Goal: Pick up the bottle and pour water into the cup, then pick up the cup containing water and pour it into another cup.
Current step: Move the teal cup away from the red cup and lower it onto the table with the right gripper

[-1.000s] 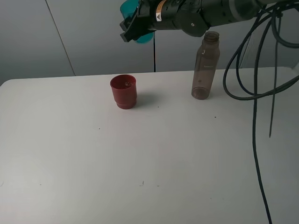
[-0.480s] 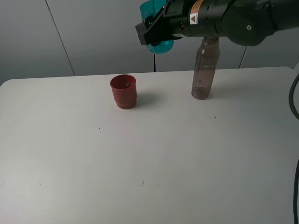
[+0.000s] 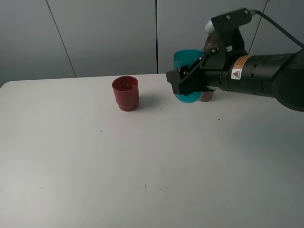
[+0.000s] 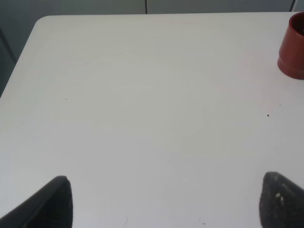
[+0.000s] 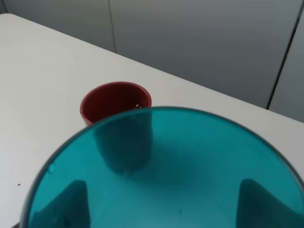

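My right gripper (image 3: 186,81) is shut on the translucent teal cup (image 3: 187,76), which it holds upright well above the table. The cup is to the right of the red cup (image 3: 126,93) and in front of the bottle. Only the bottle's brownish upper part and a sliver of its base (image 3: 206,98) show behind the arm. In the right wrist view the teal cup (image 5: 166,180) fills the foreground. Dark fingers (image 5: 71,204) show through its wall, and the red cup (image 5: 116,102) stands beyond it. My left gripper (image 4: 168,204) is open over bare table, with the red cup (image 4: 294,47) far off at that view's edge.
The white table (image 3: 142,156) carries only the two cups and the bottle. Grey wall panels stand behind its far edge. The black right arm (image 3: 256,73) reaches in from the right above the back of the table.
My right arm has carried the teal cup down and to the right, from high above the red cup to well above the table in front of the bottle. The red cup has not moved.
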You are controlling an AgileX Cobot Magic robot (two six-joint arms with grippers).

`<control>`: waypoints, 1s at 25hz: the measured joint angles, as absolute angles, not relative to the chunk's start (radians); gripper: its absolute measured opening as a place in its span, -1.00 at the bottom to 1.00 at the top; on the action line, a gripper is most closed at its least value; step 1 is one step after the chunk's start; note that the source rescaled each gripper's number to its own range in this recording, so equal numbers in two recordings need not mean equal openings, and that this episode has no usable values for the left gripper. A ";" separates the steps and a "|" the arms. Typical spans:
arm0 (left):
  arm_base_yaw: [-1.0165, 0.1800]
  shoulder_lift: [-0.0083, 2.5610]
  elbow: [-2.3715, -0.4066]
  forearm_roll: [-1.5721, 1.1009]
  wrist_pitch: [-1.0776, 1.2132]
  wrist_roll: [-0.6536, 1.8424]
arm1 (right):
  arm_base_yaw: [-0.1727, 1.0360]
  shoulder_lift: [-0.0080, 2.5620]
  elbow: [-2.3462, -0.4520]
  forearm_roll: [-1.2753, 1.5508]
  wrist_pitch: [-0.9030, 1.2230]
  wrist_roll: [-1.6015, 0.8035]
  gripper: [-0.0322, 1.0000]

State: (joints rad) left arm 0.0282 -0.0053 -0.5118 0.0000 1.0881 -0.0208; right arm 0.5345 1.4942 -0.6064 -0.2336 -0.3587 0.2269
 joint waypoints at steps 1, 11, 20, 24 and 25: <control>0.028 -0.005 -0.512 0.000 1.088 -0.021 | 0.522 1.494 -0.581 -0.218 -0.393 0.207 -0.78; 0.028 -0.005 -0.512 0.000 1.088 -0.016 | 0.420 1.689 -0.447 -0.174 -0.709 0.166 -0.78; 0.028 -0.005 -0.512 0.000 1.088 -0.016 | 0.410 1.937 -0.447 -0.162 -0.972 0.142 -0.78; 0.028 -0.005 -0.512 0.000 1.088 -0.016 | 0.407 2.012 -0.460 -0.148 -1.045 0.081 -0.78; 0.028 -0.005 -0.512 0.000 1.088 -0.016 | 0.407 2.031 -0.468 -0.144 -1.068 0.068 -0.78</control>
State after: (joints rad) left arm 0.0282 -0.0053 -0.5118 0.0000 1.0881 -0.0165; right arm 0.4069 2.0313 -0.4677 -0.1437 -1.0680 0.0676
